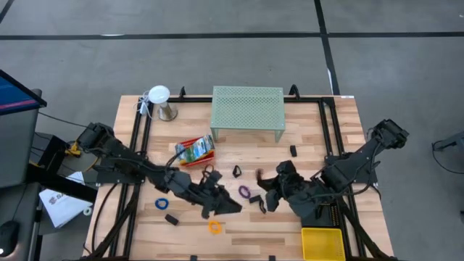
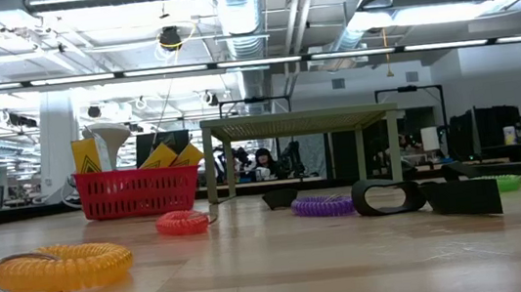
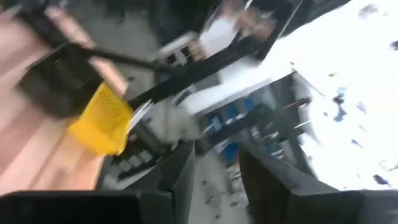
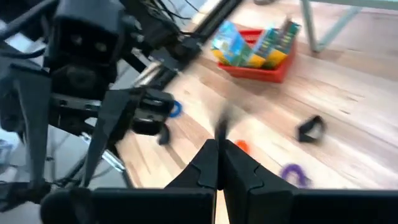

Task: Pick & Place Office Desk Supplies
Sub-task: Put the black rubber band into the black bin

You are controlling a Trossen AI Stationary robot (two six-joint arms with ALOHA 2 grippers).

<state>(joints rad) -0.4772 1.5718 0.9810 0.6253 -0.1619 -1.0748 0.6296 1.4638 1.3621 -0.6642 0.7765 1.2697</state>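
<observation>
Hovering high over the table's middle, the right gripper [image 4: 217, 163] is clenched with nothing visibly in it. The left gripper [image 3: 214, 177] stands parted and empty. A purple elastic loop [image 1: 245, 191] lies between them, light and floppy; pinching its rim from above seems best.
</observation>
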